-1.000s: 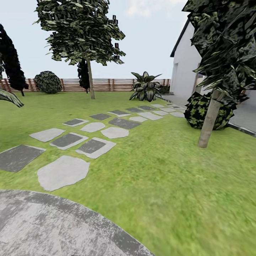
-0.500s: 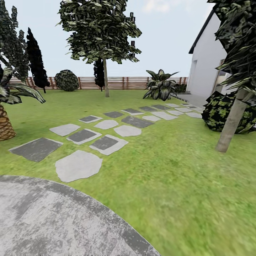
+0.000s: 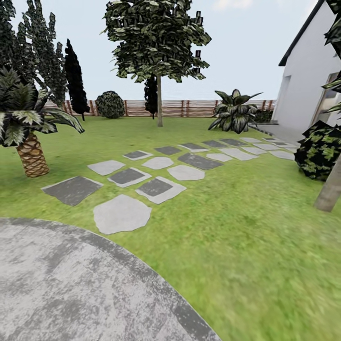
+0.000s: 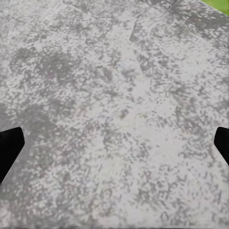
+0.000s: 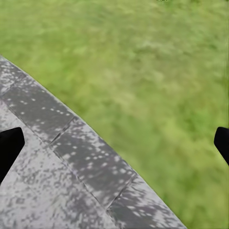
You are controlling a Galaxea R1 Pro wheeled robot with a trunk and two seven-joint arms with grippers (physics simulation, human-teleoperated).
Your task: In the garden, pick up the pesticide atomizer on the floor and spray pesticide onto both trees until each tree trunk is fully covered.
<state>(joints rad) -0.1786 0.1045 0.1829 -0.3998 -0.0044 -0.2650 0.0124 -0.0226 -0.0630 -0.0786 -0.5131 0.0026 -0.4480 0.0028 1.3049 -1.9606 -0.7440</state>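
The garden's lawn (image 3: 227,246) spreads to the wooden fence (image 3: 189,108), with one pale-trunked tree (image 3: 159,94) far ahead and another trunk (image 3: 330,189) at the right edge. A round paved patio (image 3: 71,289) lies nearest, stepping stones (image 3: 122,214) beyond. The left gripper (image 4: 114,145) and right gripper (image 5: 114,145) hang spread wide, empty.

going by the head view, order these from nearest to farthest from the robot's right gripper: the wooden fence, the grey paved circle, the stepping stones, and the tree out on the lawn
1. Grey paved circle, underfoot.
2. Stepping stones, mid-lawn, ahead.
3. Tree, far lawn, centre.
4. Wooden fence, at the back.

The right gripper hangs over the circle's edge.
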